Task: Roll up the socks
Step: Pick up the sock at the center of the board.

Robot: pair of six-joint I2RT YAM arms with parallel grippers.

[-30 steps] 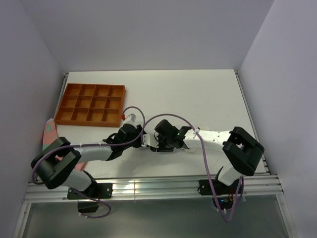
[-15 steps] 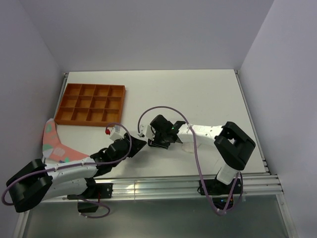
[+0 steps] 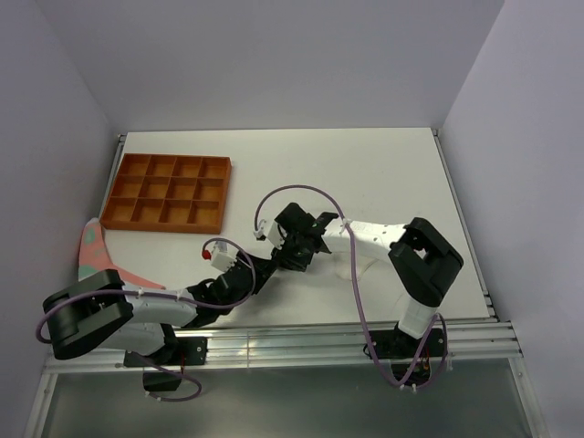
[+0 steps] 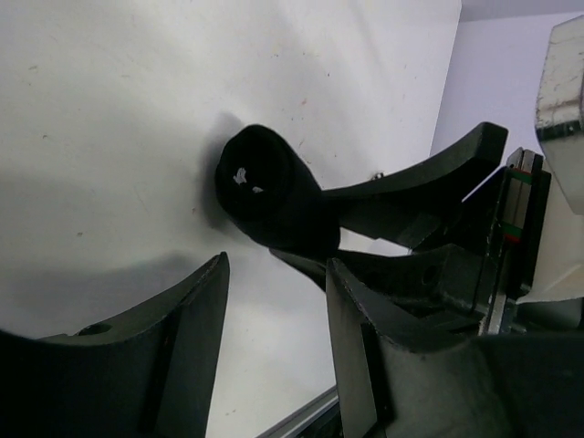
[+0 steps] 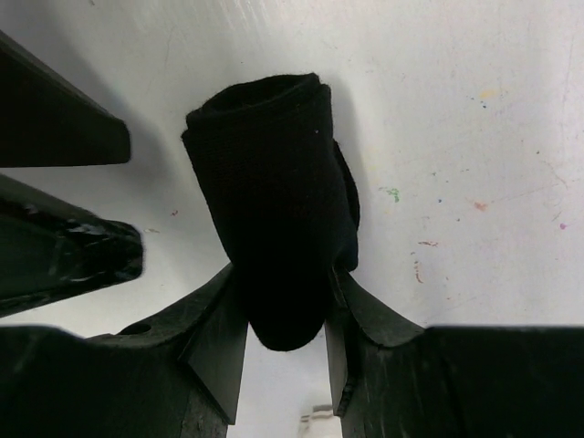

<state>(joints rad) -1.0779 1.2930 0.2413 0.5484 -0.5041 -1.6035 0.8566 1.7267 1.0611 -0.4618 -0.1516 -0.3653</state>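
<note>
- Black sock [image 5: 274,210], the subject, sits inside the largest feature shown: a booth of plain pale walls closing three sides.
- Tabletop [image 3: 383,173]: white and matte, flecked with small coloured marks in the right wrist view. It looks smooth enough for fabric to slide rather than catch.
- Orange tray [image 3: 160,228]: twelve compartments, far left, well apart from the work.
- Pink fabric [image 3: 91,246]: at the left edge, partly hidden by the left arm; not involved.
- Right hand [image 5: 286,301]: clenched across the sock's rolled body, one finger on each side.
- Left hand [image 4: 276,265]: released and empty, fingers spread just beside the roll's end.
- The sock itself: a tight cylinder near the tabletop's centre front; contact with the surface cannot be told. To finish well, the grasp needs a firm squeeze so the coil cannot spring loose, while the free hand secures the outer layer squarely.
</note>
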